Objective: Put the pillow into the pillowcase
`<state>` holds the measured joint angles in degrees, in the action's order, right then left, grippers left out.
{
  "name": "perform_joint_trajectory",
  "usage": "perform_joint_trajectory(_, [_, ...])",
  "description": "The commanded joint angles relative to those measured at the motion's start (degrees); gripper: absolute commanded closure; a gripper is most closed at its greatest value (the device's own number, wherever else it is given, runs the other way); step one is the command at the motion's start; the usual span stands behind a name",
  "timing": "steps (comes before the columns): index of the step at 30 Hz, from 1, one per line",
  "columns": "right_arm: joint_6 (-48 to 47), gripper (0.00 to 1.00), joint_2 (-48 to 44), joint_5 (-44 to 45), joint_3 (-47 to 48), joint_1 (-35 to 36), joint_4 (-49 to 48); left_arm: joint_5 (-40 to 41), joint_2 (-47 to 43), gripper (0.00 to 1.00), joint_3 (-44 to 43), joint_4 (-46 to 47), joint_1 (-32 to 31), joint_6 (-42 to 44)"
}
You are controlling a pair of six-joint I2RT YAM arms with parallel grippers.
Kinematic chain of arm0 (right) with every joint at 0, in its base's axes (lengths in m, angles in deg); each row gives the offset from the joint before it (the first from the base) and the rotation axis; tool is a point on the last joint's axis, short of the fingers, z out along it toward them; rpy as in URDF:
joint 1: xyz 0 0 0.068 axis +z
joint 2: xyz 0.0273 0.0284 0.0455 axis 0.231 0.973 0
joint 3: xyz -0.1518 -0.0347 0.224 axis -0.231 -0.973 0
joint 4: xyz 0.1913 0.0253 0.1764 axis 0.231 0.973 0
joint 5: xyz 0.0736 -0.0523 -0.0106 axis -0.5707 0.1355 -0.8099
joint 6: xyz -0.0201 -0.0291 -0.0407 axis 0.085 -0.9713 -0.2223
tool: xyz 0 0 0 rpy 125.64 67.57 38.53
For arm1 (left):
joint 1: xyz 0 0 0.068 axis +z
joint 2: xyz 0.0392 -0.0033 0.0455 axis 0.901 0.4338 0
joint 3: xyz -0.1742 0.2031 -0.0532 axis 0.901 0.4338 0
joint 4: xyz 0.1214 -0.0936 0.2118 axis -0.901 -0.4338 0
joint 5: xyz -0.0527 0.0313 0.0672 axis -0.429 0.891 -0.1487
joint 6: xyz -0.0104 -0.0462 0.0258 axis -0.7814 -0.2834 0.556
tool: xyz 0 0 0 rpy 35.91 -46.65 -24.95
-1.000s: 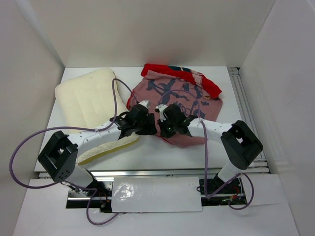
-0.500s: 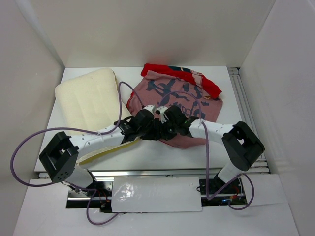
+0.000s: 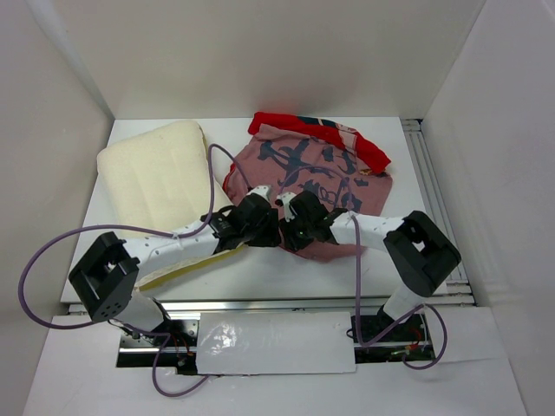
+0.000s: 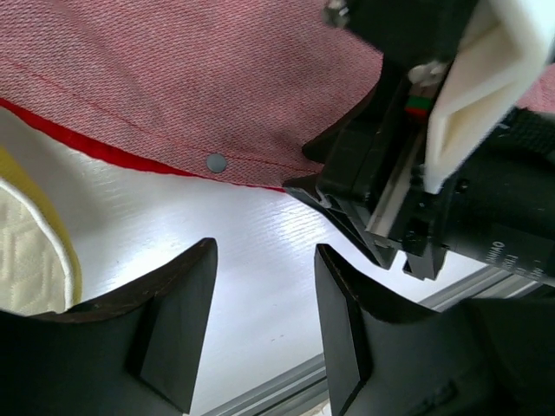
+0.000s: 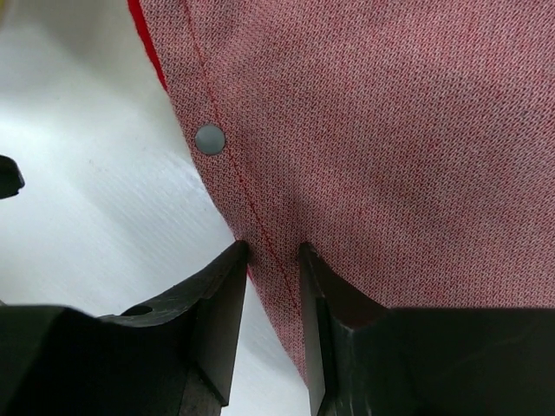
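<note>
The cream pillow (image 3: 156, 178) lies at the left of the table, its near edge running under my left arm; a corner shows in the left wrist view (image 4: 26, 251). The pillowcase (image 3: 312, 169) lies pink side up in the middle, with red folds at the back. My left gripper (image 3: 264, 227) is open and empty (image 4: 264, 269) over bare table just off the pillowcase hem (image 4: 173, 78). My right gripper (image 3: 290, 232) is low on the hem (image 5: 390, 130), jaws narrowed to either side of the stitched edge (image 5: 273, 256) with a gap still between them.
A grey snap button (image 5: 209, 139) sits on the hem, also in the left wrist view (image 4: 216, 162). White walls enclose the table on three sides. A metal rail (image 3: 260, 303) runs along the near edge. The two grippers are close together.
My left gripper has barely moved, still at the pillowcase's near hem beside my right gripper. The right gripper has shifted slightly left and lowered.
</note>
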<state>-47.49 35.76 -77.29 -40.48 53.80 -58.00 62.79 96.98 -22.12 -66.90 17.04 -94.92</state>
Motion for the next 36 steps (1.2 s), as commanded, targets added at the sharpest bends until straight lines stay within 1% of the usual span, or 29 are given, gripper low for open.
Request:
perform_joint_trajectory(1, [-0.84, 0.61, 1.03, 0.95, -0.46, -0.28, -3.53, 3.00, -0.34, 0.39, 0.74, 0.52, -0.31, -1.23])
perform_joint_trajectory(2, [-0.32, 0.61, 1.03, 1.56, -0.46, -0.28, -4.22, 3.01, -0.35, 0.39, 1.35, 0.52, -0.31, -1.23])
perform_joint_trajectory(3, [-0.31, 0.71, 1.03, 1.56, -0.46, -0.28, -4.23, 3.01, -0.87, 0.39, 1.35, 0.52, -0.31, -1.23])
perform_joint_trajectory(5, [0.29, 0.85, -0.18, 1.56, -0.46, 0.24, -4.84, 3.01, -1.40, 0.39, 1.87, 0.52, 0.92, -1.23])
perform_joint_trajectory(6, [1.00, 0.91, -0.89, 1.56, -1.07, 0.25, -5.63, 3.01, -1.40, 0.39, 2.49, 0.52, 0.93, -1.23])
perform_joint_trajectory(7, [1.00, 1.00, -1.59, 1.56, -1.07, 0.25, -6.24, 3.01, -2.10, 0.39, 2.49, 0.52, 0.93, -1.23])
perform_joint_trajectory(11, [1.62, 1.00, -3.01, -0.37, -1.07, 0.25, -5.63, 1.70, -2.64, 0.39, 4.34, 3.68, 1.45, -0.62])
perform_joint_trajectory(15, [2.15, 1.00, -3.53, -4.14, 0.16, -0.28, -4.32, 0.99, -2.64, 0.39, 4.96, 5.96, 1.45, -0.09])
perform_joint_trajectory(17, [2.67, 1.00, -3.54, -5.37, 1.55, -0.81, -2.74, 0.38, -1.06, 0.39, 4.96, 6.84, 1.45, -0.09])
perform_joint_trajectory(20, [3.99, 1.00, -4.85, -7.40, 3.49, -1.42, 0.07, -0.24, 0.43, 0.38, 5.48, 9.30, 1.45, -2.28])
perform_joint_trajectory(21, [4.60, 1.00, -5.46, -8.62, 3.50, -2.12, 0.69, -0.24, 0.44, 0.38, 6.18, 11.57, 1.45, -3.77])
perform_joint_trajectory(24, [8.28, 1.00, -6.08, -9.16, 4.81, -3.87, 1.92, -1.98, 0.44, 0.38, 7.76, 15.53, 1.45, -5.71])
perform_joint_trajectory(27, [11.97, 1.00, -6.08, -12.92, 4.81, -6.86, 1.92, -3.75, -1.92, 0.38, 11.80, 23.35, 1.45, -7.47])
perform_joint_trajectory(28, [12.69, 1.00, -6.08, -15.81, 4.81, -7.66, 1.23, -3.75, -3.67, 0.38, 14.77, 25.46, 1.45, -8.17])
perform_joint_trajectory(30, [13.31, 1.00, -6.08, -18.81, 4.81, -9.94, 1.22, -3.75, -5.26, 0.36, 17.51, 30.55, 1.45, -9.05])
perform_joint_trajectory(33, [14.54, 1.00, -5.56, -23.74, 5.34, -11.26, 1.83, -3.23, -7.20, 0.34, 21.73, 35.48, 1.45, -9.06])
perform_joint_trajectory(34, [15.06, 1.00, -5.56, -24.44, 5.34, -11.27, 1.84, -4.36, -7.21, 0.34, 22.79, 40.63, 1.45, -9.06])
perform_joint_trajectory(36, [15.68, 1.00, -5.56, -24.98, 5.96, -11.79, 2.36, -5.94, -7.21, 0.34, 25.78, 46.89, 1.45, -9.06])
